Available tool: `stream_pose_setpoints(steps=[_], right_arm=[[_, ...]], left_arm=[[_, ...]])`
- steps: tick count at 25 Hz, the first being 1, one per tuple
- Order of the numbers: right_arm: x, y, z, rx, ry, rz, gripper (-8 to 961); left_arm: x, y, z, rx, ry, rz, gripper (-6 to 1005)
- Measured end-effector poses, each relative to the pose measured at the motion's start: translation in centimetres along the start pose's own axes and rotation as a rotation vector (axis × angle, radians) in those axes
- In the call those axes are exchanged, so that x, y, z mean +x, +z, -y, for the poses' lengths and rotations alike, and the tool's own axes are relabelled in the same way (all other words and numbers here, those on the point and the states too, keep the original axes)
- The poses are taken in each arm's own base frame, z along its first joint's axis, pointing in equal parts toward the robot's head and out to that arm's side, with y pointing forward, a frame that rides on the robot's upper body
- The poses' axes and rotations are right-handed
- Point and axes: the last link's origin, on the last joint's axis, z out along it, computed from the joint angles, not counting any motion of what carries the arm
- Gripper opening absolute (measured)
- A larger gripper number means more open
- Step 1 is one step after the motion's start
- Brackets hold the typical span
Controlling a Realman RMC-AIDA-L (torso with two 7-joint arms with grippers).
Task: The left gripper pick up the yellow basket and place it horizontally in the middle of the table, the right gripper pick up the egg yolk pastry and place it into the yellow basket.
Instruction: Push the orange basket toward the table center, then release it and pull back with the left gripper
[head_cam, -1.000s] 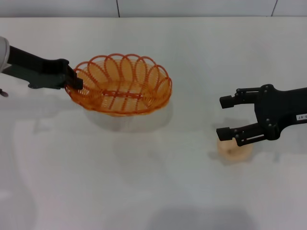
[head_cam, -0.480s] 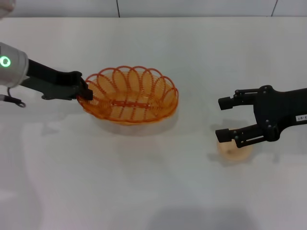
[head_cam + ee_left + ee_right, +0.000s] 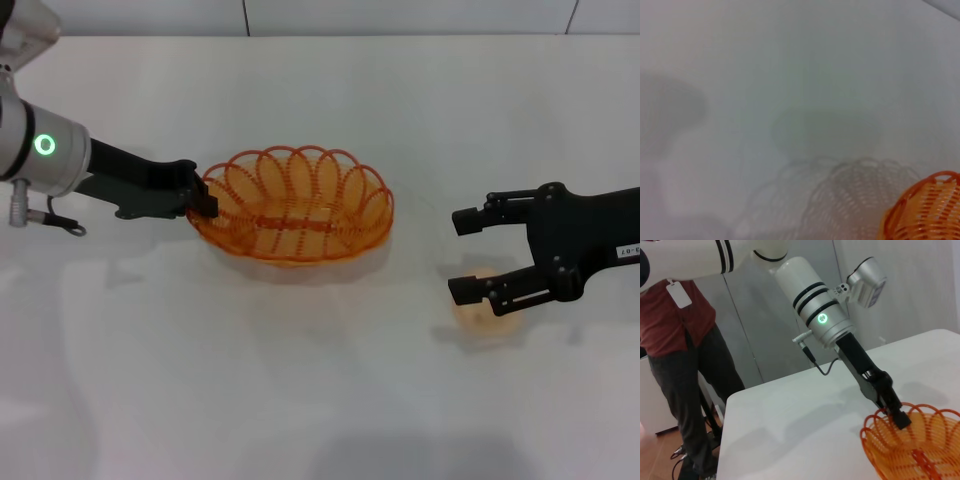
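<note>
Broadly, the white table fills the frame; left gripper clamps the yellow basket centre-frame, right gripper spread above the egg yolk pastry at lower right.

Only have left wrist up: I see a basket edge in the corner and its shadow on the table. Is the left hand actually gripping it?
Observer: Yes. In the head view the left hand is clamped on the rim of the yellow basket, at the basket's left end.
Operator: Basket level?
Observer: Roughly level, opening up, long axis running across the table. I cannot tell whether it touches the surface.
Operator: Right side?
Observer: The right hand is open at the egg yolk pastry, with one finger crossing in front of it in the head view. The pastry sits on the table to the right of the basket, not in it.
</note>
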Motion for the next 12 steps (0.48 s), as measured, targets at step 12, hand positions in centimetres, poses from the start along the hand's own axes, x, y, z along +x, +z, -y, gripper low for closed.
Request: stream_pose_setpoints(steps=[12], right_arm=[[0.1, 0.0, -0.3, -0.019, 0.002, -0.003, 856]], left_arm=[[0.1, 2.1, -1.5, -0.027, 0.024, 0.007, 132]])
